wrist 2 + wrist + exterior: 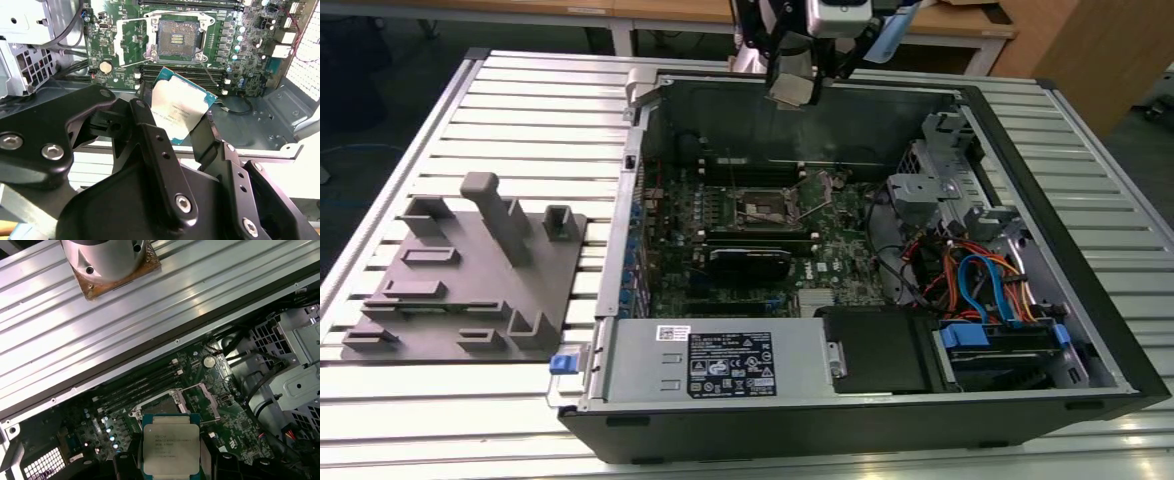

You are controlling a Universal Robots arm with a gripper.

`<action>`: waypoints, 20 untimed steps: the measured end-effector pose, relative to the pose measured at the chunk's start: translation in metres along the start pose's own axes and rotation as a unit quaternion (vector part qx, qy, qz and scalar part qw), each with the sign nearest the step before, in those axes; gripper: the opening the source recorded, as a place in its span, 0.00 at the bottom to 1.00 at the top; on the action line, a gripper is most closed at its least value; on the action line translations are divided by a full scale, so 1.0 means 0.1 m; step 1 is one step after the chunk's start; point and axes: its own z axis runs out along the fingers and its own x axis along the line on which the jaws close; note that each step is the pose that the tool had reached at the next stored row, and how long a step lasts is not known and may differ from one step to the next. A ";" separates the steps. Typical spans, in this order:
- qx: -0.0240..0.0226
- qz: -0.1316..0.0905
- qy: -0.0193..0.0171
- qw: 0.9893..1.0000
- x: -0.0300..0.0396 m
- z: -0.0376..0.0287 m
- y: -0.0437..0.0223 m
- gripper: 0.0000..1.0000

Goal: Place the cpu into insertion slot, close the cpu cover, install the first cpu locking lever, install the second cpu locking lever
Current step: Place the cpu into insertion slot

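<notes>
We hold the cpu clamped in the gripper, above the case; the slot, mid-board, lies bare; by our judgement nothing is done yet; seating, closing and both lockings remain.

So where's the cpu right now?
In the second wrist view the cpu is held in the gripper, in the air, short of the open insertion slot on the green board.

The gripper is matte black, built of thick rounded links and two slim fingers dotted with small holes, all pinned by silver hex-socket screws. In the exterior view, the wrist combines black and silver-grey housings with a pale blue piece.
</notes>
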 end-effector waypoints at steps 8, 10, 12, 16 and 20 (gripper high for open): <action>0.000 0.022 -0.002 1.000 0.000 0.001 0.000 0.54; 0.000 0.023 -0.002 1.000 0.000 0.001 0.000 0.54; 0.000 0.023 -0.002 1.000 0.000 0.001 0.000 0.54; 0.000 0.023 -0.002 1.000 0.000 0.001 0.000 0.54; 0.000 0.023 -0.002 1.000 0.000 0.001 0.000 0.54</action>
